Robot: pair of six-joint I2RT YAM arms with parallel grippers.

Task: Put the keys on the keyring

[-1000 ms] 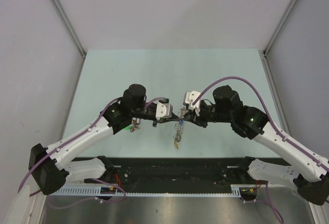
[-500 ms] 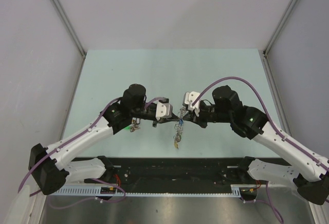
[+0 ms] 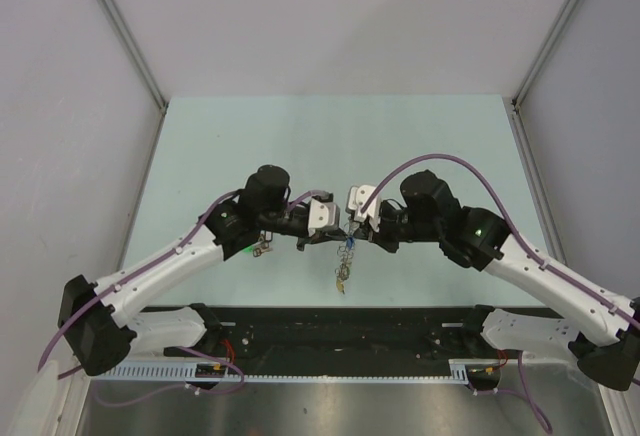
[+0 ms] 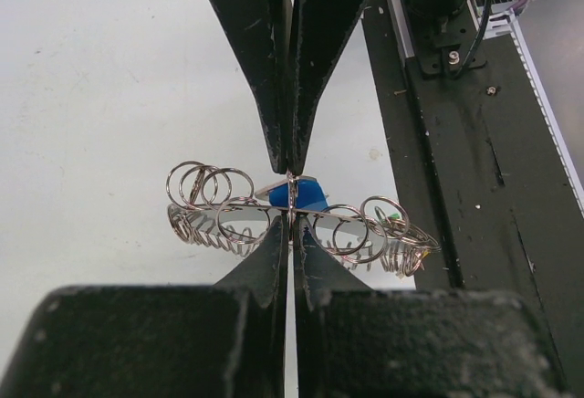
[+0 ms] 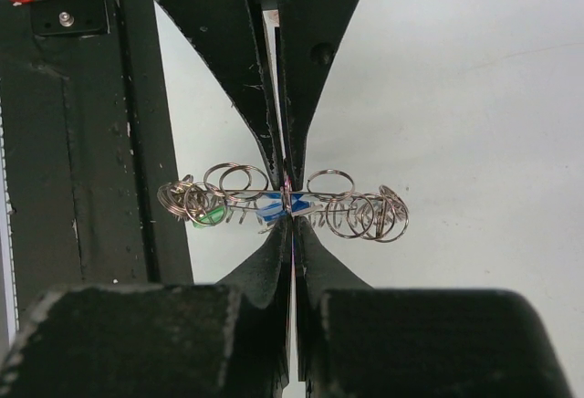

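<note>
The keyring (image 3: 345,256) hangs between my two grippers, with small rings, a blue tag and a yellow tag dangling towards the table. In the left wrist view the keyring (image 4: 228,215) lies edge-on across the frame, with a blue tag (image 4: 301,195) at its middle and a green tag (image 4: 394,226) to the right. My left gripper (image 4: 290,229) is shut on its wire. My right gripper (image 5: 292,223) is shut on the same keyring (image 5: 356,206) from the opposite side. The two grippers (image 3: 340,232) (image 3: 351,229) meet tip to tip. A few loose keys (image 3: 263,246) lie under the left arm.
The pale green table (image 3: 330,146) stretches behind the arms, walled by grey panels on both sides and at the back. The black base rail (image 3: 340,321) runs along the near edge, just below the hanging keys.
My right gripper has moved left, closing up against my left gripper. The hanging keys stayed in about the same place. The loose keys have not moved.
</note>
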